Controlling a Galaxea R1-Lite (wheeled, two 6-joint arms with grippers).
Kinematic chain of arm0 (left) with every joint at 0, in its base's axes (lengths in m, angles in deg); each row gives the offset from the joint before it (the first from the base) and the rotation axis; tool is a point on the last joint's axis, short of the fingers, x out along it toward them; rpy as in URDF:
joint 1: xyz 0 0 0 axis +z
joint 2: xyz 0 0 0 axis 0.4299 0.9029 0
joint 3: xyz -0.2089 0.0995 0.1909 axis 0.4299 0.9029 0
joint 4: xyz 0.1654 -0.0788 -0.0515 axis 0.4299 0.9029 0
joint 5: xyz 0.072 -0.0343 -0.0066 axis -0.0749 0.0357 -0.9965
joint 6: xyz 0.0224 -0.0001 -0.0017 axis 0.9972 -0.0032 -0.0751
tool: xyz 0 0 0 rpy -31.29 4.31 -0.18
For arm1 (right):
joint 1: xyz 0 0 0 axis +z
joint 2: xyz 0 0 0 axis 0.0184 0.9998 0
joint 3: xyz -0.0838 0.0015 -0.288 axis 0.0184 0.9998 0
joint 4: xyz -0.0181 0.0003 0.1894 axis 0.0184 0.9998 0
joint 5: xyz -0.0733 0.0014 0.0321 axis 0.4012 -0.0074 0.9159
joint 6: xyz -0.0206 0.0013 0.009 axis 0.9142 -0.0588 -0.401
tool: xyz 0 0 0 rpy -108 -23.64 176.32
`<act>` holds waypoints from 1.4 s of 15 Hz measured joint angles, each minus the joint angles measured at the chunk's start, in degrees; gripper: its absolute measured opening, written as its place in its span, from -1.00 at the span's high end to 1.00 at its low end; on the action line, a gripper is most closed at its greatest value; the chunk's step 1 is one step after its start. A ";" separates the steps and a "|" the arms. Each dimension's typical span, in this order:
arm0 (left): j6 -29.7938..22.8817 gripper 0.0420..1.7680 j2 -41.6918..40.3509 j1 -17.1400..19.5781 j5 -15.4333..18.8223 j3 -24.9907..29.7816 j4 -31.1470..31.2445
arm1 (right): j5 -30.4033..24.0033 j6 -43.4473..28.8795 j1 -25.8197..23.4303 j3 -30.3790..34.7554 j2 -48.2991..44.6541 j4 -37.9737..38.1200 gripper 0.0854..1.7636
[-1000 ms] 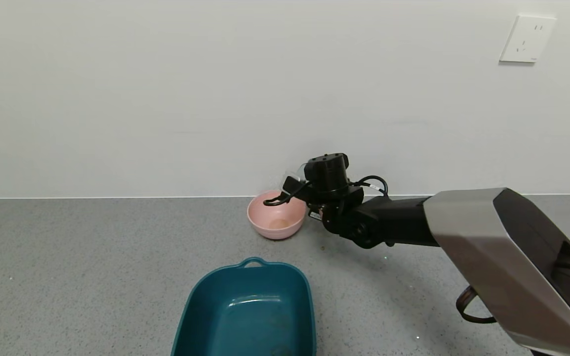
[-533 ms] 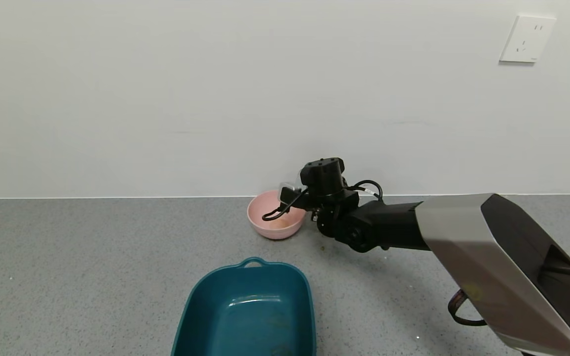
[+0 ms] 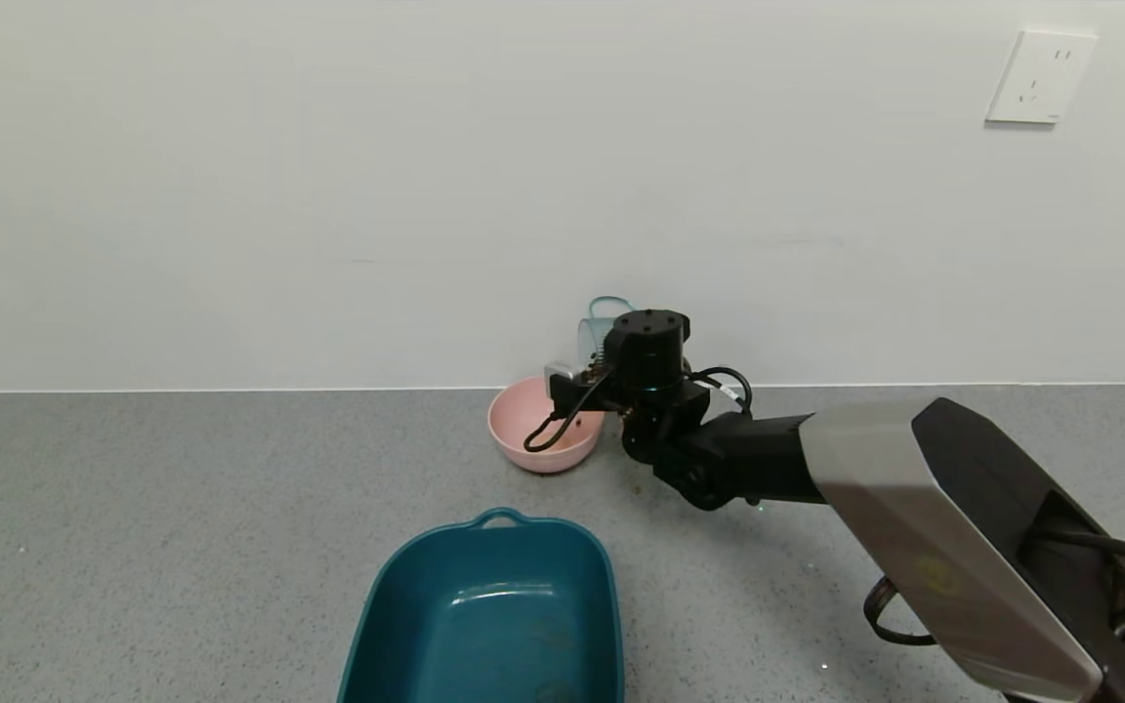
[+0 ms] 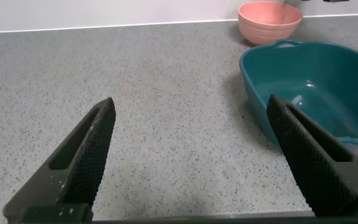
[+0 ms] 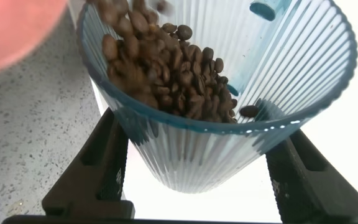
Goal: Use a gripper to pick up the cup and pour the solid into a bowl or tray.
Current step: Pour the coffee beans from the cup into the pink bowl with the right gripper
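My right gripper is shut on the ribbed blue-grey cup and holds it just above the far right rim of the pink bowl, near the wall. In the right wrist view the cup sits tilted between the two black fingers. The brown pellets lie heaped towards its rim, on the side of the pink bowl's edge. My left gripper is open and empty, well above the table, well short of the bowl.
A dark teal tray with handles stands on the grey table in front of the bowl; it also shows in the left wrist view. The white wall rises right behind the bowl. A wall socket is at the upper right.
My right wrist has turned and shifted slightly left over the bowl. The cup has swung up into view above the gripper, more tilted than before.
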 joint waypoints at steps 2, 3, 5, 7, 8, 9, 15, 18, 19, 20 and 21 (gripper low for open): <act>0.00 -0.98 0.00 0.00 0.00 0.00 0.00 | 0.04 0.37 0.28 0.00 0.74 -0.30 -0.47; 0.00 -0.98 0.00 0.00 0.00 0.00 0.00 | 0.06 0.61 0.41 0.00 1.05 -0.32 -0.47; 0.00 -0.98 0.00 0.00 0.00 0.00 0.00 | 0.06 2.02 0.61 0.00 1.28 -0.34 -0.47; 0.02 -0.98 0.00 0.00 0.00 0.00 0.00 | 0.11 3.43 0.77 0.00 1.30 -0.43 -0.47; 0.00 -0.98 0.00 0.00 0.00 0.00 0.00 | 0.12 3.86 0.90 0.00 1.30 -0.41 -0.47; 0.00 -0.98 0.00 0.00 0.00 0.00 0.00 | 0.12 4.58 1.05 0.00 1.30 -0.41 -0.47; 0.00 -0.98 0.00 -0.02 0.00 0.00 0.00 | 0.15 8.05 2.17 0.06 1.16 -0.54 -0.47; 0.00 -0.98 0.00 0.00 0.00 0.00 0.00 | 0.17 9.35 2.47 0.09 1.11 -1.11 -0.47; 0.00 -0.98 0.00 0.00 0.00 0.00 0.00 | 0.15 10.03 2.49 0.11 1.13 -1.66 -0.47; 0.00 -0.98 0.00 0.00 0.00 0.00 0.00 | 0.17 11.06 2.47 0.11 1.13 -1.96 -0.47; 0.00 -0.98 0.00 0.00 0.00 0.00 0.00 | 0.20 11.74 2.54 0.11 1.13 -2.07 -0.47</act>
